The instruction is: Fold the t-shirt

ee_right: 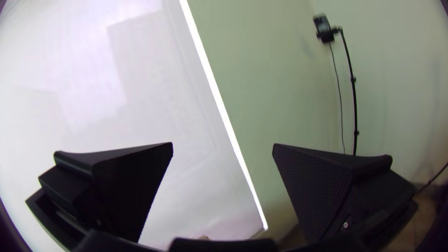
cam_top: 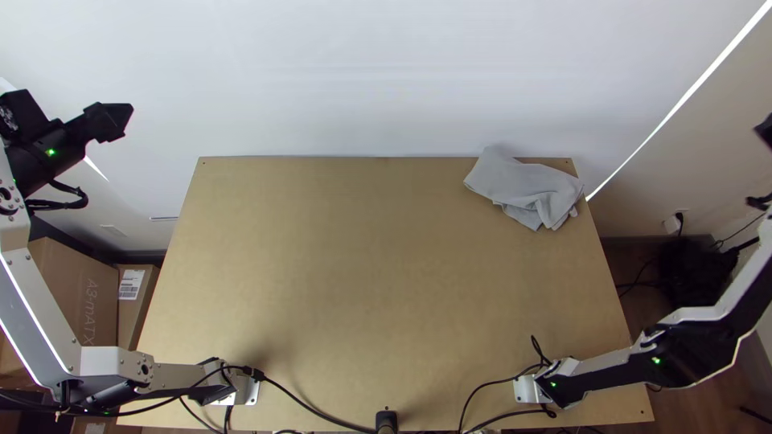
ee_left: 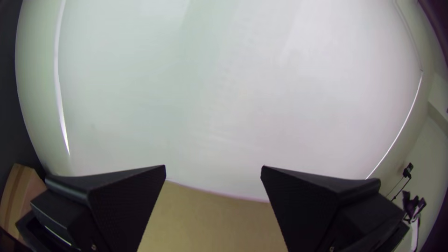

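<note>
Across the middle of the scene, the light wooden table [cam_top: 346, 265] is flanked by the two arms, each bent upward from a base at the near side. Beyond the table's left edge, a cardboard box [cam_top: 60, 281] is partly covered by the left arm. At the table's far right corner, the grey t-shirt [cam_top: 527, 186] is left bunched, with loose folds, lapped slightly over the far edge. The left gripper [cam_top: 111, 120] is held off the far left corner, the right gripper [cam_top: 765, 132] well right of the table; in both, the fingers are spread wide, with nothing gripped.
</note>
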Action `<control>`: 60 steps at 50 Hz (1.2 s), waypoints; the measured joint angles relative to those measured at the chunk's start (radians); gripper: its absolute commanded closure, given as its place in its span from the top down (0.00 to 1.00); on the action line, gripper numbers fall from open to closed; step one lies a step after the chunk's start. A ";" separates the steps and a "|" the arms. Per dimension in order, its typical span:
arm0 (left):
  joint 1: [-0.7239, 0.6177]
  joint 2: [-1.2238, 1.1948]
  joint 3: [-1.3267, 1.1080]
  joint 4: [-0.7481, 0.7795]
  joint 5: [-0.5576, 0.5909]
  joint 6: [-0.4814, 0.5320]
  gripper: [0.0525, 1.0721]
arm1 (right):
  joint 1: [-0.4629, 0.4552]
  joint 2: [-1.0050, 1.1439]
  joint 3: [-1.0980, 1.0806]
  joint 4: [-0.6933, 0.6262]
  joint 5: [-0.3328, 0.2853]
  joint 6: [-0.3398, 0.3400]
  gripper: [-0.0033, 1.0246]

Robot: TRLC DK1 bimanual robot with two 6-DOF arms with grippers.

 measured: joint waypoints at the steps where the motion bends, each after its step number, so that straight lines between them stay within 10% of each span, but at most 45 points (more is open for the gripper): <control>1: 0.002 -0.003 0.000 0.011 0.000 0.000 0.96 | -0.004 -0.013 0.010 0.025 0.000 -0.002 0.96; 24: 0.070 -0.224 -0.087 0.336 -0.036 -0.030 0.96 | 0.060 -0.452 -0.086 0.605 0.119 0.078 0.96; 39: 0.070 -0.541 -0.439 0.613 -0.057 -0.034 0.96 | 0.261 -0.715 -0.260 0.654 0.134 0.078 0.96; 60: 0.069 -0.843 -0.863 0.798 -0.058 -0.065 0.95 | 0.290 -0.961 -0.736 0.673 0.126 0.081 0.96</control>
